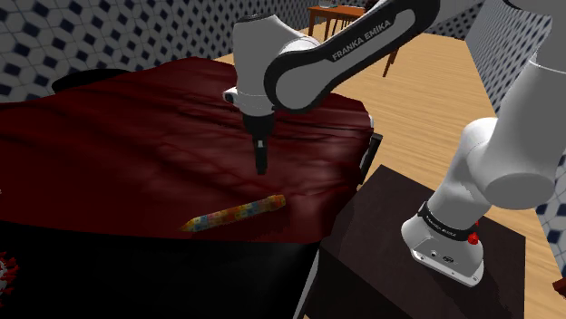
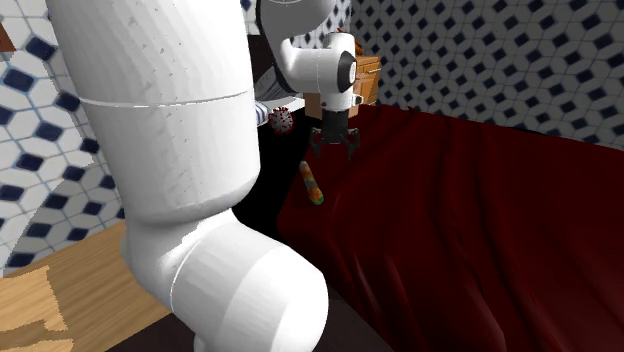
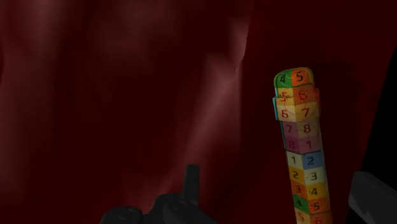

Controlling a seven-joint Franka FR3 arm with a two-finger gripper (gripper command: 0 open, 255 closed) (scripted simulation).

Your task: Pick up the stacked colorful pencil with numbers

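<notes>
- The pencil (image 1: 234,214) lies flat at the near edge of the red cloth (image 1: 109,154), close to the drop.
- The gripper (image 1: 261,166) hangs farther in, fingers apart and empty; a descent off-centre could, I reckon, nudge the pencil over that edge.

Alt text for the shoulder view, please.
A white Franka arm holds its black gripper over a dark red cloth, with a multicoloured pencil lying flat nearer the cloth's front edge. The arm's base sits on a dark stand at lower right.

Colourful pencil (image 1: 234,214) on dark-red bed (image 1: 109,136)
</notes>
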